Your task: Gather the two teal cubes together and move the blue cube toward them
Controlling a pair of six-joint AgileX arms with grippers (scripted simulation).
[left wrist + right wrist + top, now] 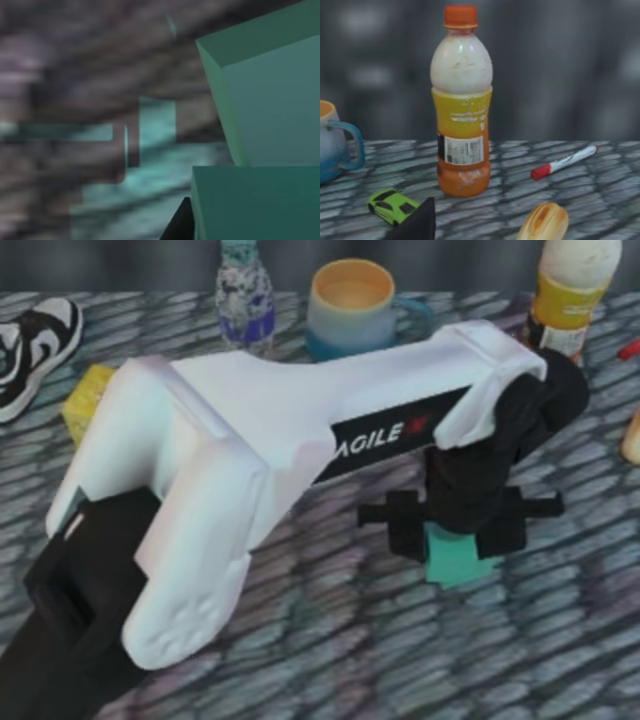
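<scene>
A: What is seen of the left arm [250, 440]?

B: It is stretched across the table [330, 630] toward the right of centre, and the left gripper [462, 540] is lowered over a teal cube [458, 560]. Teal faces fill the left wrist view at close range. Whether the fingers are closed on it cannot be told.

A: How would the cube be expected to handle?

B: It is judged rigid, light and matte, so little slip is expected. It is best taken across two opposite flat faces, squarely.

A: And the rest?

B: The blue cube is not seen. A dark finger of the right gripper shows at the bottom of the right wrist view; an orange bottle [462, 105] faces its camera.
</scene>
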